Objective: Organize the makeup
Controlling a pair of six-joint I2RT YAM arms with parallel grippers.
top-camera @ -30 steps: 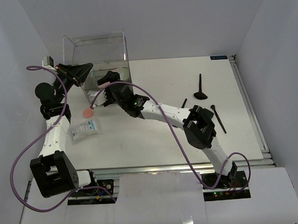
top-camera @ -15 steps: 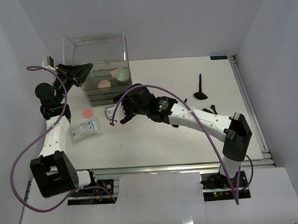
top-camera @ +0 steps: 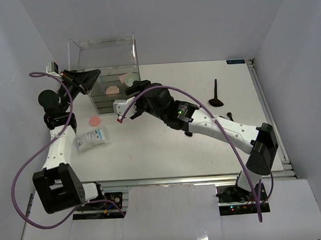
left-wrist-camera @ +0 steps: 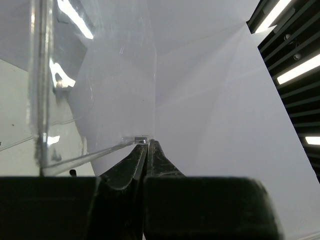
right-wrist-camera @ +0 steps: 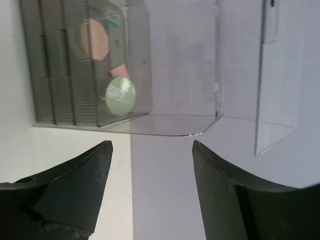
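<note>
The clear plastic box (top-camera: 108, 63) stands at the back left. A grey-green disc (top-camera: 130, 78) and a pink disc (top-camera: 112, 90) show through its wall. In the right wrist view the grey-green disc (right-wrist-camera: 120, 96), a pink disc (right-wrist-camera: 92, 39) and a small pink piece (right-wrist-camera: 119, 72) sit behind the ribbed wall. My left gripper (top-camera: 96, 75) is shut on the box's thin clear edge (left-wrist-camera: 141, 140). My right gripper (top-camera: 132, 94) is open and empty, just in front of the box's open side (right-wrist-camera: 175, 125). Another pink disc (top-camera: 95, 121) lies on the table. A black brush (top-camera: 216, 93) lies at the right.
A clear packet with white and blue print (top-camera: 92, 138) lies near the left arm. A small black item (top-camera: 230, 115) lies by the right forearm. A purple cable (top-camera: 164, 88) loops over the right arm. White walls close in the table on three sides.
</note>
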